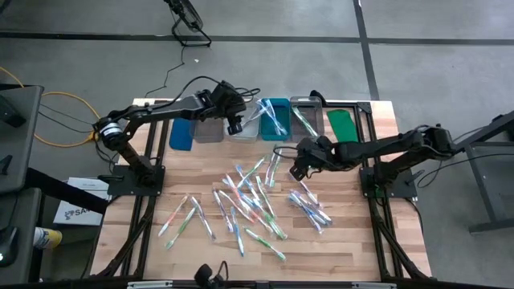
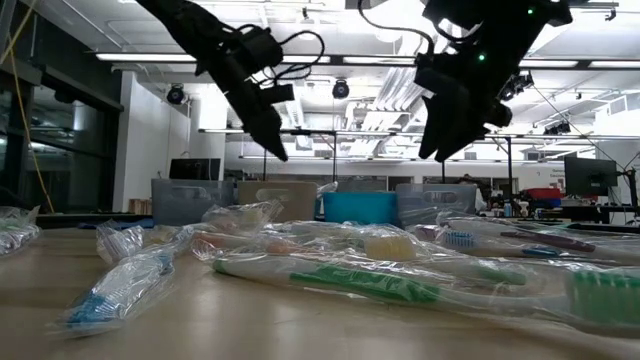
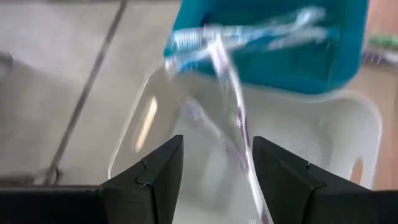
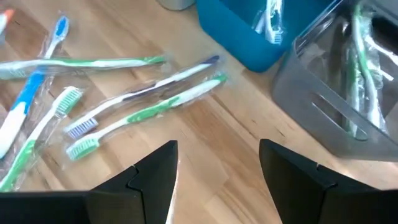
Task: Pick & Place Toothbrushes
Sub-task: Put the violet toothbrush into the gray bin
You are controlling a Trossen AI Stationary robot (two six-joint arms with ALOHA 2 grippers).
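Observation:
Many toothbrushes point(image 1: 249, 197) in clear wraps lie scattered flat on the wooden table. My left gripper point(image 1: 234, 124) hovers open over the clear bin point(image 1: 245, 130) in the far row. In the left wrist view a blurred clear-wrapped toothbrush point(image 3: 233, 118) runs between its open fingers point(image 3: 217, 168), its far end at the teal bin point(image 3: 280, 56). My right gripper point(image 1: 295, 170) hangs open above bare wood, with a green and a purple toothbrush point(image 4: 146, 99) lying just ahead of it point(image 4: 217, 174). More toothbrushes lie in the teal bin point(image 1: 275, 119) and the grey bin point(image 4: 348, 93). My left gripper: the wrapped toothbrush point(image 3: 245, 168) passes close beside one open finger point(image 3: 280, 180), over the clear bin. I cannot tell whether the finger touches it.
Several bins stand side by side along the table's far edge: grey point(image 1: 210, 131), clear, teal, grey point(image 1: 303, 120). In the low view both arms point(image 2: 262, 120) point(image 2: 445, 130) hang above the pile. Bare wood lies along the table's left and right sides.

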